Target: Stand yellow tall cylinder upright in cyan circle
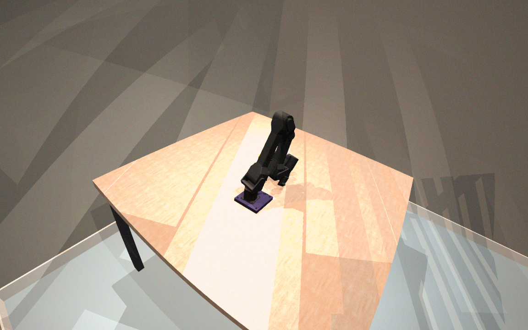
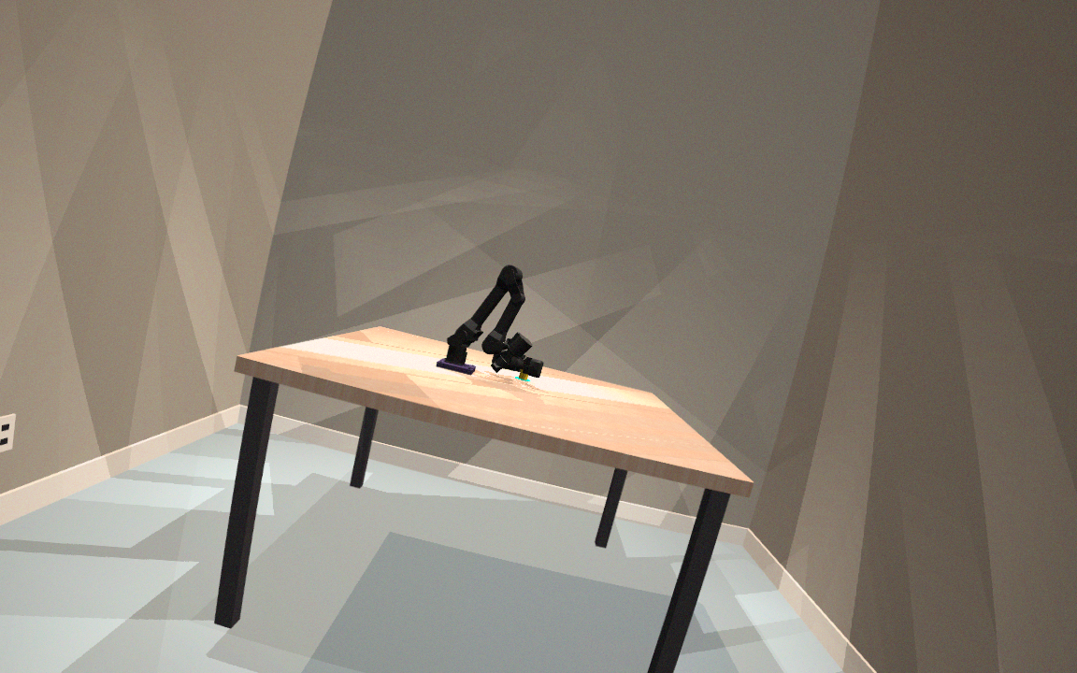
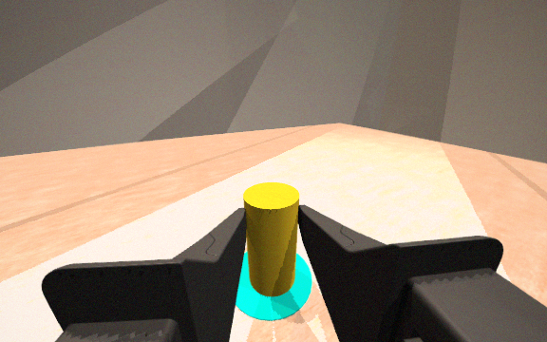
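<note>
Tool (image 3: pixel 272 225) state: closed partway on the yellow tall cylinder (image 3: pixel 272 237), with one dark finger (image 3: pixel 216 247) pressed against each side of the cylinder body.

Cylinder orientation: long axis vertical. The flat bright top face points up and stands clear above the fingertips. The lower end sits over the cyan circle (image 3: pixel 273 294); cyan shows on all visible sides of the base, widest toward the wrist camera. Whether the base touches the surface (image 3: pixel 112 190) or hangs just above it cannot be told from the wrist view.

Location: the cylinder and circle lie on a pale band of the wooden surface, just beside the arm's purple base plate (image 1: pixel 253 200). In the exterior view the tool (image 2: pixel 525 368) hangs low over the surface with only a speck of yellow and cyan showing beneath it. In the top view the arm (image 1: pixel 274 151) hides both.

Open room: bare surface extends ahead of the cylinder and to both sides. The surface edges (image 2: pixel 475 418) are well apart from the circle.
</note>
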Controlling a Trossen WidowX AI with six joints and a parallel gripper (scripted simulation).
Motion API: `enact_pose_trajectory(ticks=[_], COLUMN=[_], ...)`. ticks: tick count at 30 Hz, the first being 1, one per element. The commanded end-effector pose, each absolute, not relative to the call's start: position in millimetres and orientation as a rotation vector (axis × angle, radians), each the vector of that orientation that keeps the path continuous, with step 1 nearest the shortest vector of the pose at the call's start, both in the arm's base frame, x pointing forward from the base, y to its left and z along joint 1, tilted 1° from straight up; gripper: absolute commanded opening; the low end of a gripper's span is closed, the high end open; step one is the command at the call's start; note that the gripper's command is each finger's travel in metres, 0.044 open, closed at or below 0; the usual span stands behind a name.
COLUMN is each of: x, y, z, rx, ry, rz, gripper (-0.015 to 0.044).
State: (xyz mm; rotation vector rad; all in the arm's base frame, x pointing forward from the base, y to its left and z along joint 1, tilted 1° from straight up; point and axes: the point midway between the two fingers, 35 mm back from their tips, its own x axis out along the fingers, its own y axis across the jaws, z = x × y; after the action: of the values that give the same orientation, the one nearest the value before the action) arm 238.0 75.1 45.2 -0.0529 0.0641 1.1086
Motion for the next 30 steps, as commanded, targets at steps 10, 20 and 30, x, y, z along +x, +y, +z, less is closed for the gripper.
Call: enact_pose_trajectory(ticks=[10, 20, 30], x=[236.8, 241.2, 246.4], y=[75.7, 74.4, 73.1], z=[45.4, 57.1, 86.4], rx=[-0.054, -0.053, -0.051], ry=[0.060, 0.060, 0.061], rz=[1.114, 1.114, 1.115], gripper=[0.0394, 0.0400, 0.0400])
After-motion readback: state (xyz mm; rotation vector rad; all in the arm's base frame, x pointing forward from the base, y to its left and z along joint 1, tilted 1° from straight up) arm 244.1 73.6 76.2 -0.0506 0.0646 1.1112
